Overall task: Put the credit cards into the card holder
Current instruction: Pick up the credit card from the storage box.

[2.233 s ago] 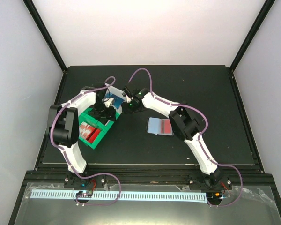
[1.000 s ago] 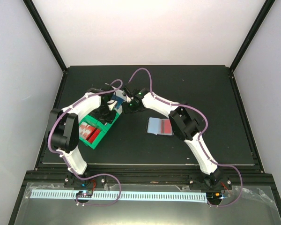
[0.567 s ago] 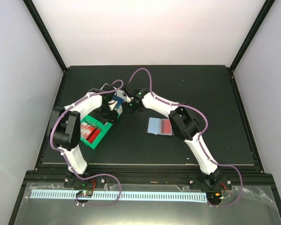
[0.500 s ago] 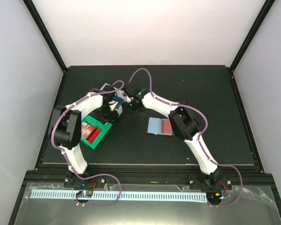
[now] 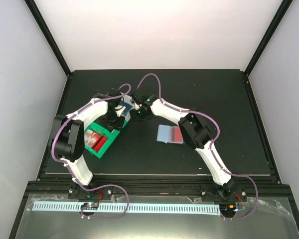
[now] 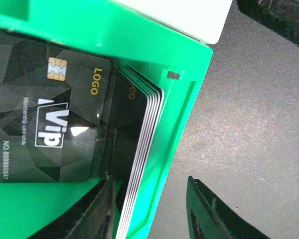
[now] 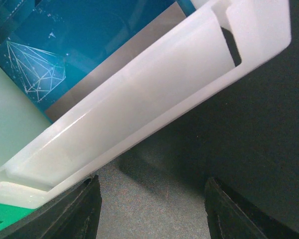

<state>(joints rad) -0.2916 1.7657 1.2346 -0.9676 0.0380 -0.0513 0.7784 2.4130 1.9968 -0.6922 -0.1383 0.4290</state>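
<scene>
The card holder (image 5: 169,134) lies open on the black mat, light blue side up, with a red card in it. A green tray (image 6: 184,107) holds a flat black VIP credit card (image 6: 50,117) and an on-edge stack of cards (image 6: 139,169). My left gripper (image 6: 149,209) is open. One of its fingers (image 6: 97,211) stands inside the tray and the other is outside over the mat, so the stack and the tray's wall lie between them. My right gripper (image 7: 149,209) is open over bare mat beside the white tray (image 7: 139,109), which holds a blue card (image 7: 84,45).
In the top view the green tray (image 5: 107,143) sits left of centre with red cards (image 5: 93,138) in its near compartment. The white tray (image 5: 123,97) touches its far end. Both arms meet over the trays, and the frame's black rails border the mat.
My left arm has shifted slightly over the green tray's far end, with its elbow swinging a little. The right arm, the trays and the card holder have stayed where they were.
</scene>
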